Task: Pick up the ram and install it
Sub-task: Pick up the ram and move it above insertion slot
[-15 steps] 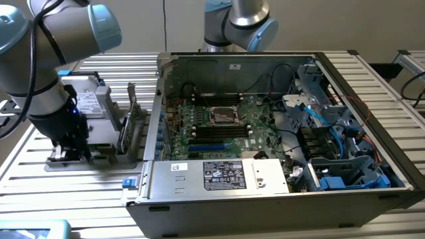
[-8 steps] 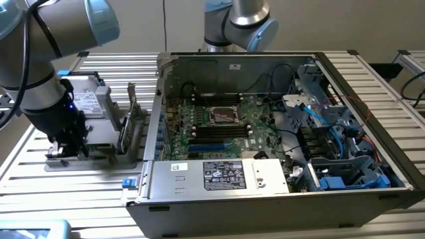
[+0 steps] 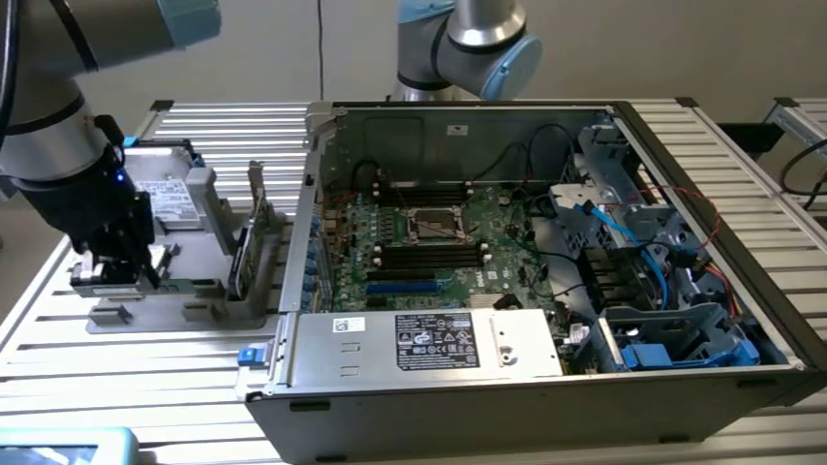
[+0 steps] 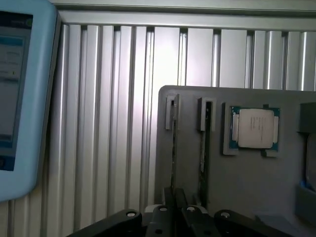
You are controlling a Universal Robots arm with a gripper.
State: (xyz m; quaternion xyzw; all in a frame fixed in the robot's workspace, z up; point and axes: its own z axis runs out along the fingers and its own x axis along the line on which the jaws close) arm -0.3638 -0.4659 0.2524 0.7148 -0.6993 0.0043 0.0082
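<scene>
The ram (image 4: 174,148) stands on edge in a slot of the grey holder tray (image 4: 237,173), seen as a thin dark strip. My gripper (image 4: 174,198) is down over that slot, its two fingers pressed together on the stick's middle. A second thin stick (image 4: 203,148) stands in the neighbouring slot. In the exterior view my gripper (image 3: 114,276) is low over the tray (image 3: 194,305), at the exterior view's left of the open computer case (image 3: 517,387). The motherboard (image 3: 440,228) lies inside the case with long black memory slots (image 3: 427,254).
A processor chip (image 4: 254,128) sits in a recess of the tray beside the sticks. A tall green card (image 3: 240,247) and a silver drive (image 3: 168,199) also stand on the tray. A light-blue screen device (image 4: 19,94) lies near the tray. Blue cables (image 3: 621,242) crowd the case's right side.
</scene>
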